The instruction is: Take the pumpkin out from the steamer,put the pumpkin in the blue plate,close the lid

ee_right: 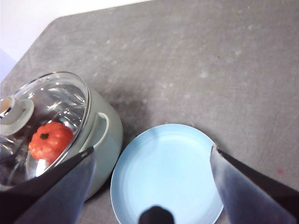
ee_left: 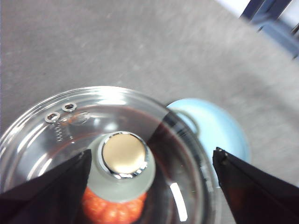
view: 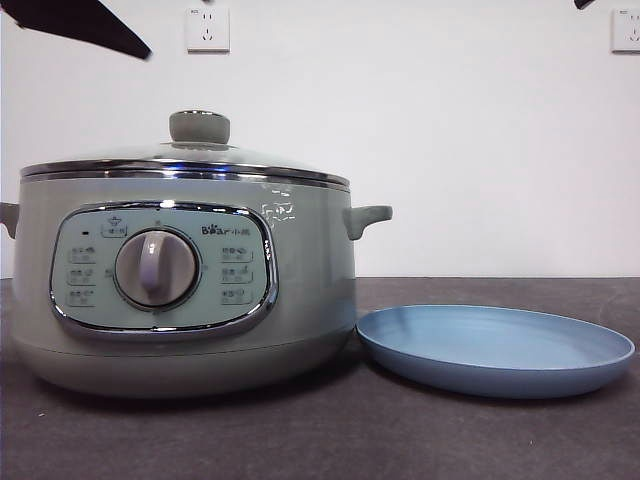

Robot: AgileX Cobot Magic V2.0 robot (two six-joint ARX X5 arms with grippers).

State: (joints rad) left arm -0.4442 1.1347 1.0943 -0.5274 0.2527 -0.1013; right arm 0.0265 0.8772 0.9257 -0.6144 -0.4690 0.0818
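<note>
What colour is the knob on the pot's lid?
Pale sage green, with a shiny metal cap on top. The knob shows best in the front view.

The pumpkin (ee_right: 50, 141) sits under the glass lid (ee_right: 44, 121) — the blue plate (ee_right: 166, 175) just beside the steamer (ee_right: 106, 135).

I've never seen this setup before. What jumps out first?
A big pale green steamer fills the left of the table, its glass lid on. Through the glass an orange pumpkin shows inside. An empty blue plate lies beside it, and the open left gripper hangs above the lid's knob.
</note>
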